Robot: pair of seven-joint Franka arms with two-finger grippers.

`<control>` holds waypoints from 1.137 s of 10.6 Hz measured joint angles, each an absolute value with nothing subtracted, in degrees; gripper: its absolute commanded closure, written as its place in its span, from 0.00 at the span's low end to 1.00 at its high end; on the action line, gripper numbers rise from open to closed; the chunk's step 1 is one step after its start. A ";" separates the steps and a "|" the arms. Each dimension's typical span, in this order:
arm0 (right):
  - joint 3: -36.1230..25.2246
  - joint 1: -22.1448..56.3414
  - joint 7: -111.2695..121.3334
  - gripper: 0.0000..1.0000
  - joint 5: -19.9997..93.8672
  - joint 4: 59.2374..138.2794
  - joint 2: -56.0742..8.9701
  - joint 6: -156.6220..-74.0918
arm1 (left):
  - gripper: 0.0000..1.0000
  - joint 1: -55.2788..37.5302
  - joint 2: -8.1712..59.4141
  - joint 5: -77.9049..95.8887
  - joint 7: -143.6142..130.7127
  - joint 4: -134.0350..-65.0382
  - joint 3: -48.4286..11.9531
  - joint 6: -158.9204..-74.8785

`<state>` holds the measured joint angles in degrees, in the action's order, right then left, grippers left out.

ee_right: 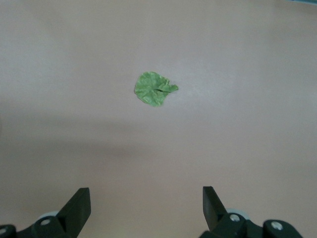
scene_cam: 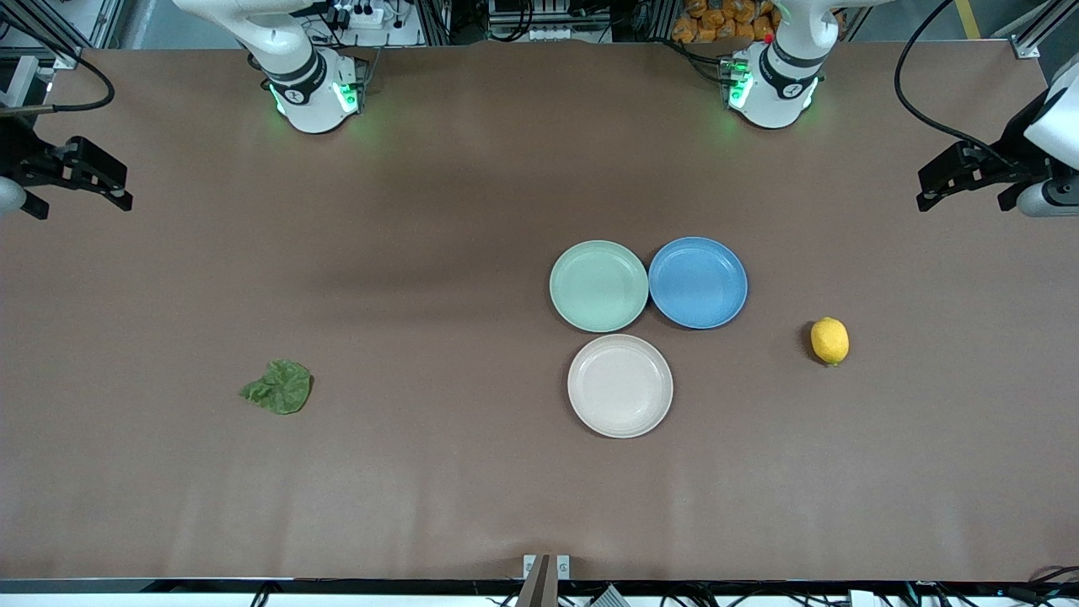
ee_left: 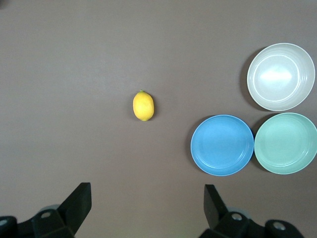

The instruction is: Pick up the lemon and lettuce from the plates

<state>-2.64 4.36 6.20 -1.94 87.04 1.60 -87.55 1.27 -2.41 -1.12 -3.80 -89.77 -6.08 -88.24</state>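
The lemon (scene_cam: 829, 341) lies on the bare table toward the left arm's end, beside the plates; it also shows in the left wrist view (ee_left: 143, 106). The lettuce (scene_cam: 278, 387) lies flat on the table toward the right arm's end, and shows in the right wrist view (ee_right: 154, 89). The mint green plate (scene_cam: 598, 286) and the beige plate (scene_cam: 620, 385) are both empty. My left gripper (scene_cam: 961, 190) is open and empty, high over the table's left-arm end (ee_left: 147, 198). My right gripper (scene_cam: 80, 198) is open and empty, high over the table's other end (ee_right: 146, 198).
An empty blue plate (scene_cam: 698, 282) touches the mint green plate on the side toward the lemon. The beige plate lies nearer the front camera than those two. The brown table top (scene_cam: 438, 472) is bare around the lettuce and the lemon.
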 measured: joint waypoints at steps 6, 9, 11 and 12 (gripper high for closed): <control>-2.11 4.40 6.20 0.00 0.80 87.63 1.17 -90.88 | 0.00 1.27 -2.41 -1.12 -3.80 -89.65 -6.14 -88.24; -2.13 4.40 6.20 0.00 0.82 87.64 1.17 -90.92 | 0.00 1.27 -2.41 -1.12 -3.80 -89.63 -6.16 -88.24; -2.31 4.39 6.20 0.00 0.82 87.77 1.17 -90.95 | 0.00 1.27 -2.41 -1.12 -3.80 -89.62 -6.20 -88.24; -2.42 4.39 6.20 0.00 0.82 87.89 1.17 -90.99 | 0.00 1.27 -2.41 -1.12 -3.80 -89.62 -6.21 -88.24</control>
<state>-2.42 4.39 6.20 0.82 87.89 1.17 -90.99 1.27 -2.41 -1.12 -3.80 -89.62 -6.21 -88.24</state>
